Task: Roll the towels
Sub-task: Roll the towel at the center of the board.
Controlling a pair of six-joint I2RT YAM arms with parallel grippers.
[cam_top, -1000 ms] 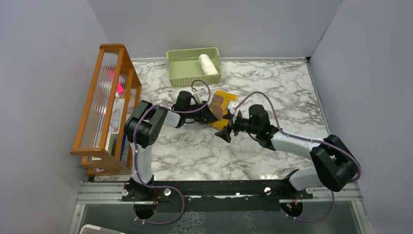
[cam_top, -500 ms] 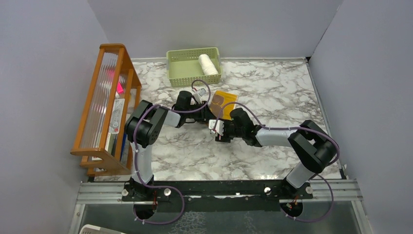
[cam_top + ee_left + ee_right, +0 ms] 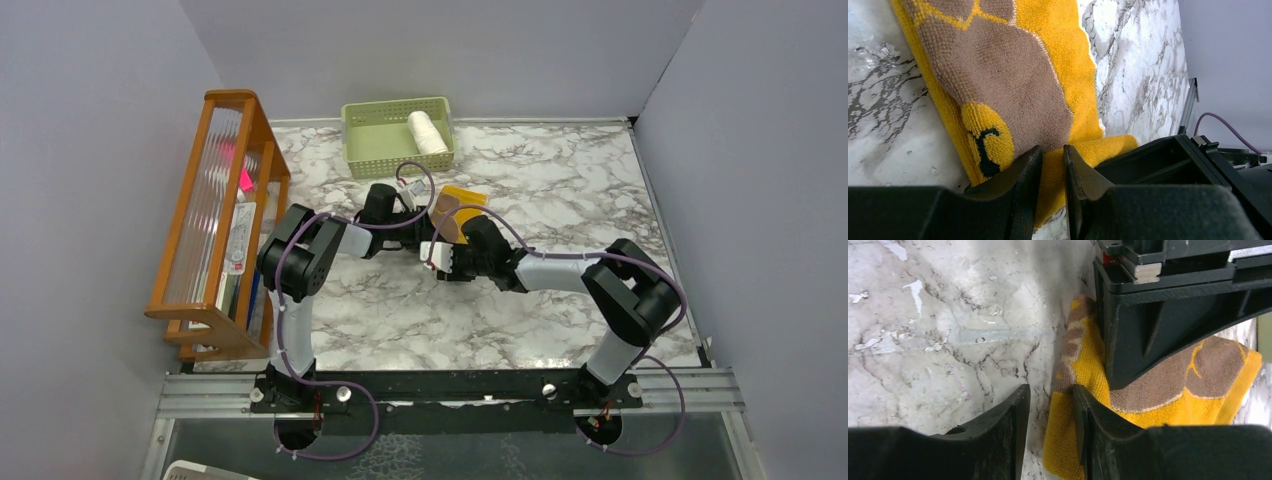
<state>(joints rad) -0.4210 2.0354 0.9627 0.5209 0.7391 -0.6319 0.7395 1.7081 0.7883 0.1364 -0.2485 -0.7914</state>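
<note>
Top external view, left to right: a wooden rack (image 3: 215, 215) stands on the bench (image 3: 400, 310) well to the left of the pale green basket (image 3: 380, 155), which sits at the far edge. The cream-white towel (image 3: 427, 132) lies rolled up inside the basket, at its right end. The left arm (image 3: 345, 240) reaches in from the left on the near side of the basket. Its end meets the mustard-yellow towel (image 3: 460, 203), which lies on the bench just in front of the basket's right end. Only the part of this towel nearest the basket shows here; the rest is hidden under the two arms. The right arm (image 3: 575, 272) comes in from the right, farther from the basket than the towel, and its end lies close against the left arm's end.

Left wrist view: the left gripper (image 3: 1053, 150) is clamped on the mustard-yellow towel, its fingers nearly together with a yellow fold pinched between them. Beyond the fingers the towel lies flat, with its brown patch facing up.

Right wrist view: the right gripper (image 3: 1049, 390) has its fingers a narrow gap apart, low over the bench. The towel's thick edge lies in that gap against one finger; whether the fingers pinch it I cannot tell. The left gripper's black body sits on the towel just past them.
</note>
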